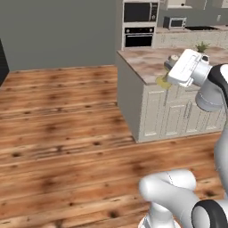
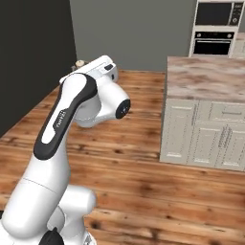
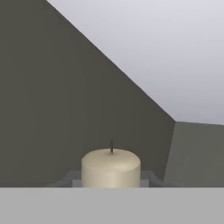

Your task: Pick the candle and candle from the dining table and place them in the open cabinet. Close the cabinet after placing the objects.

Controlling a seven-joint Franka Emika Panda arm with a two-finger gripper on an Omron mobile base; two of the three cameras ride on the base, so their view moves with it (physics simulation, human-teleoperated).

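1. Wood plank floor (image 1: 58,129): is spreading across both base views, running up to a grey wall (image 1: 58,31) at the far end.
2. Marble-topped island (image 1: 147,62): is standing on the floor with its near left corner facing the left base camera; cream panelled fronts (image 1: 171,116) are lining its near side, and a small potted plant (image 1: 201,46) is sitting toward its far right edge.
3. Oven tower (image 1: 139,24): is standing against the far wall behind the island, holding a dark microwave above a dark oven.
4. Robot arm (image 2: 64,119): is rising from the base and bending high, its white hand reaching over the near edge of the island top in the left base view.
5. Gripper (image 3: 111,180): is clamping its two dark finger tips (image 3: 151,177) on either side of the candle, the jaws drawn in against the wax; it is pointing upward toward the junction of wall and pale ceiling (image 3: 166,48) in the hand view.
6. Candle (image 3: 111,168): short, stubby, cream, with a dark wick standing upright; it is sitting between the finger tips, carried in the air and resting on no surface. In the right base view a small cream end of it (image 2: 80,62) is peeking out just behind the hand.
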